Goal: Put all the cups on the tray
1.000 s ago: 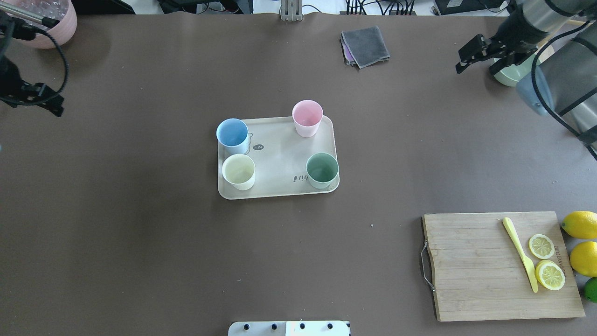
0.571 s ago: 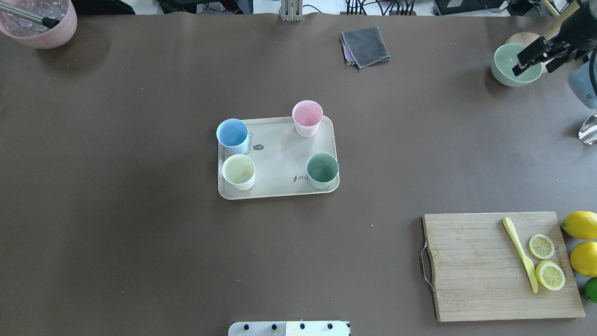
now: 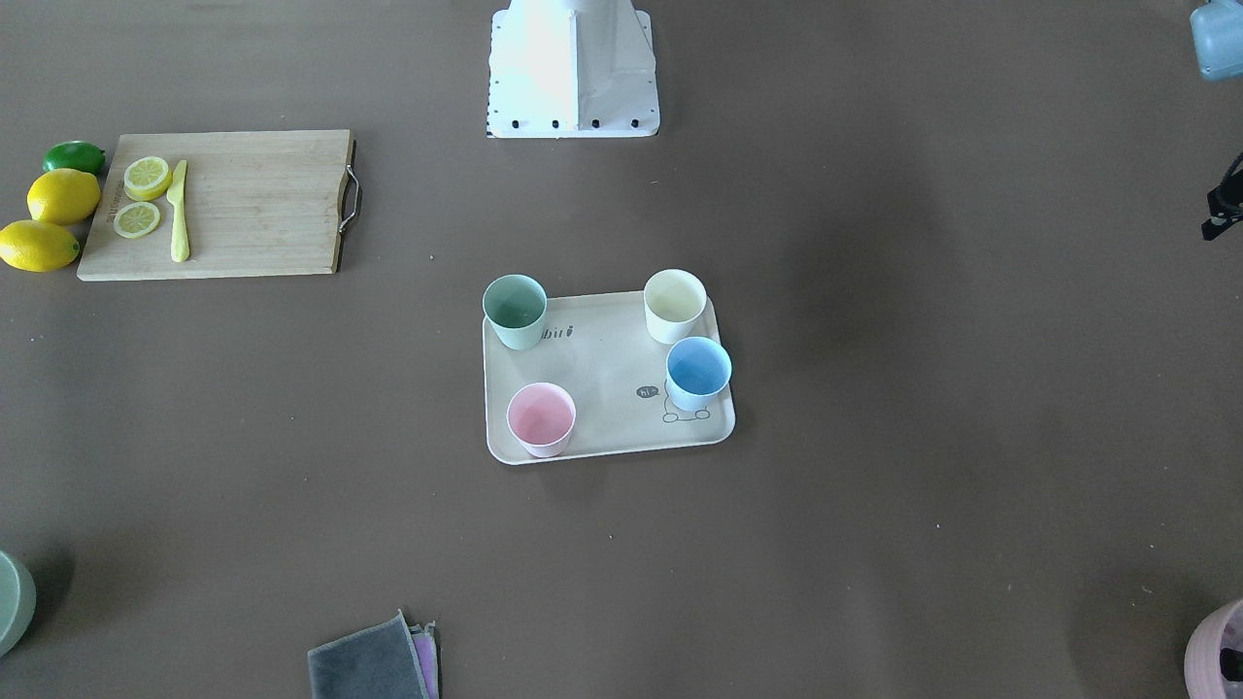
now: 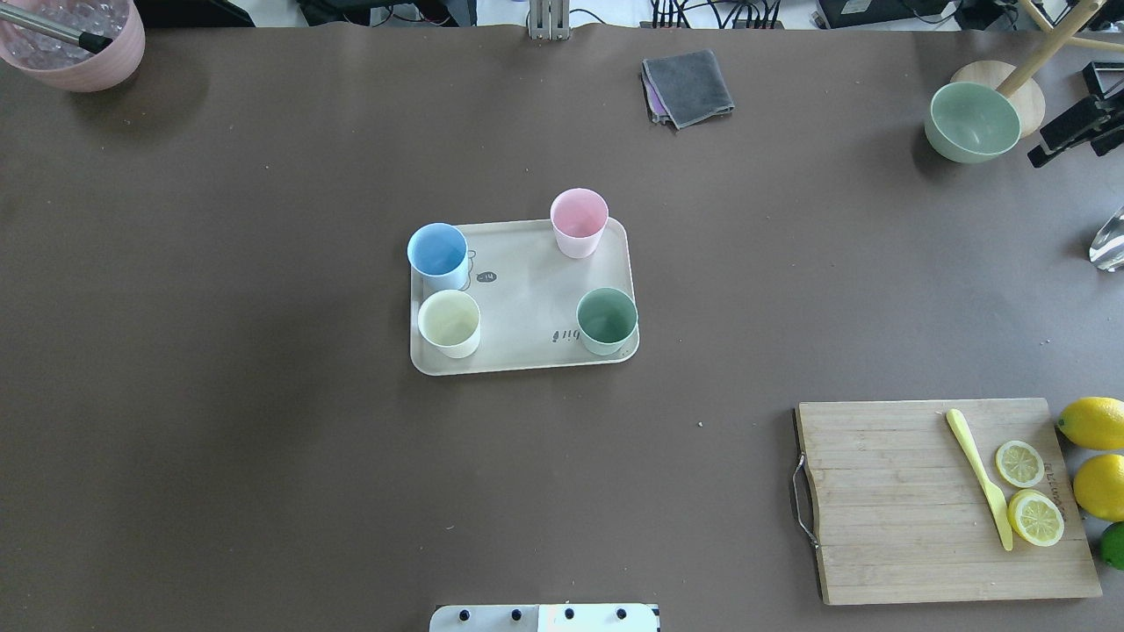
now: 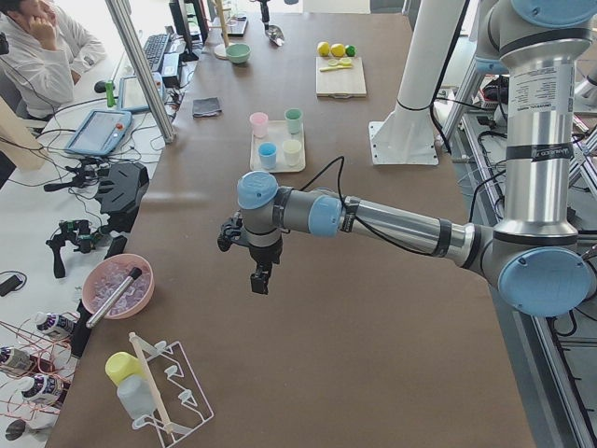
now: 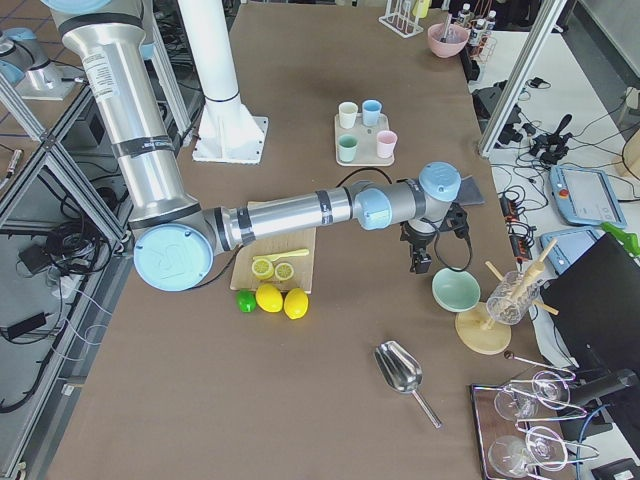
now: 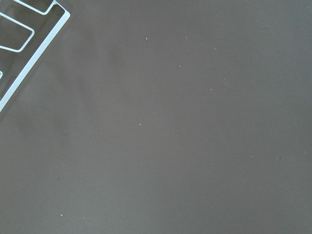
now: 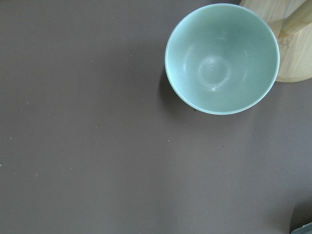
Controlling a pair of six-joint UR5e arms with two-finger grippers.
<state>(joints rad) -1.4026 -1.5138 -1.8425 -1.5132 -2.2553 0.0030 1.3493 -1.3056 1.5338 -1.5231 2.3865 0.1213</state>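
The cream tray point(image 4: 527, 298) lies mid-table and all four cups stand upright on it: light blue point(image 4: 436, 250), cream white point(image 4: 449, 318), pink point(image 4: 579, 215) and sage green point(image 4: 606, 316). The front view shows the same tray point(image 3: 607, 388) and cups. My right gripper point(image 4: 1067, 132) is at the far right edge beside a green bowl, far from the tray; it also shows in the right view point(image 6: 421, 262). My left gripper point(image 5: 260, 278) hangs over bare table far to the left. The right one is open; I cannot tell whether the left one is open or shut.
A green bowl point(image 4: 973, 121) and a wooden stand point(image 4: 1023, 96) are at the far right. A pink bowl point(image 4: 75, 44) is far left, a grey cloth point(image 4: 689, 85) at the back. A cutting board point(image 4: 922, 500) with a knife, lemon slices and lemons point(image 4: 1093, 421) is near right.
The right arm has drawn back to the right edge, uncovering the green bowl. The left arm has left the overhead view. The cups and tray have not moved.
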